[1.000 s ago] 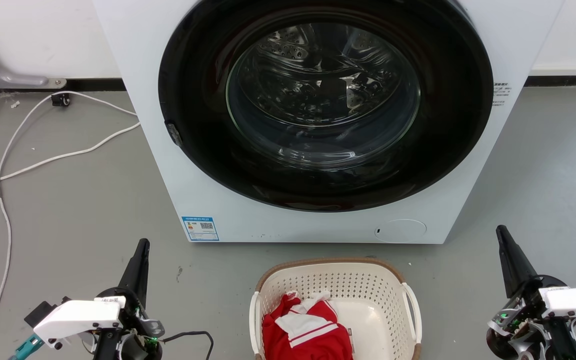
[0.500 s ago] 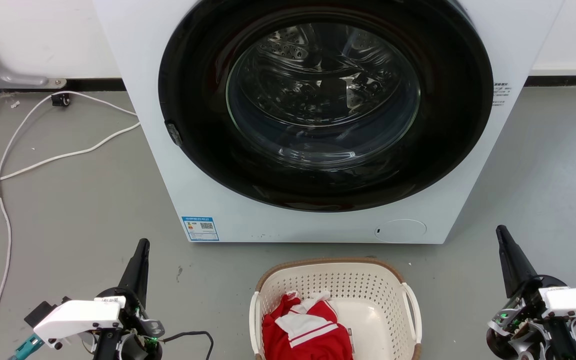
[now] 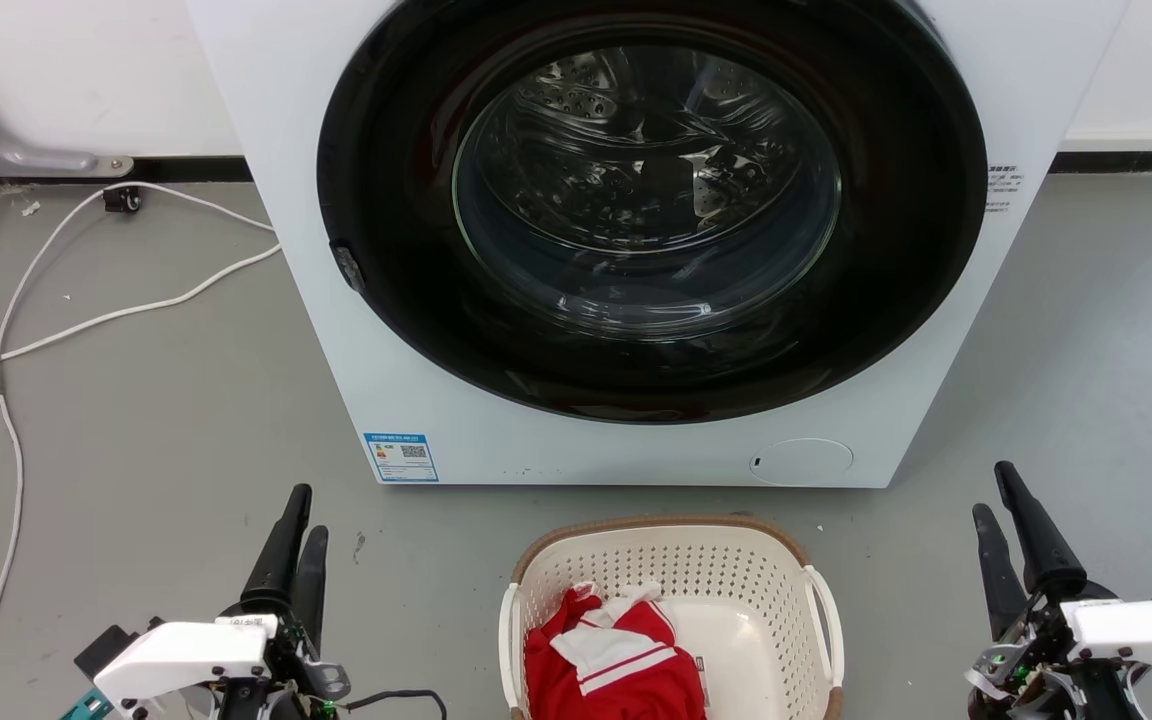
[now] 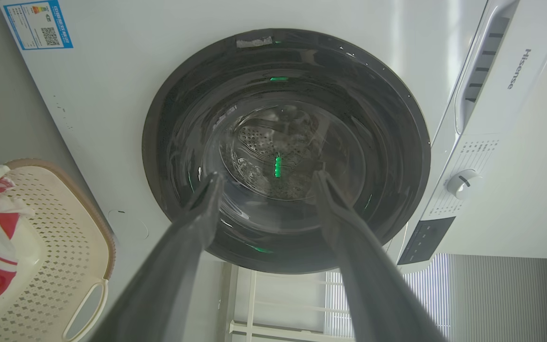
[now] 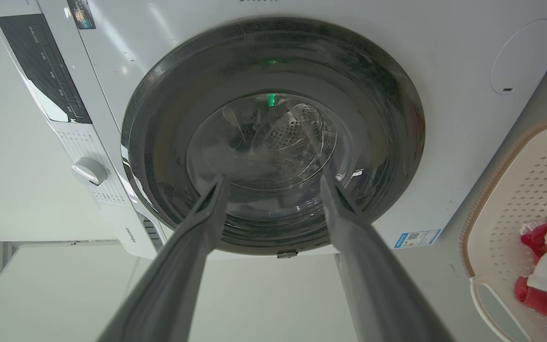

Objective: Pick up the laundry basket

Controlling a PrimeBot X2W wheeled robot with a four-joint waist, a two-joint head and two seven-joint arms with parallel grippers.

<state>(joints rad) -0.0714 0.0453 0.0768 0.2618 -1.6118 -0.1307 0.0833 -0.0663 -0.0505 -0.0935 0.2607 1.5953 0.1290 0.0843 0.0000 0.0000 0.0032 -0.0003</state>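
Left claw and right claw have just opened; both stand empty, jaws parted, flanking the laundry basket, which rests on the floor before the washing machine. Readiness to grasp its side handles is implied.

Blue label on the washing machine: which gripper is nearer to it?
Left. The left gripper sits just below and left of the blue label; the right gripper is far off to its right, past the laundry basket.
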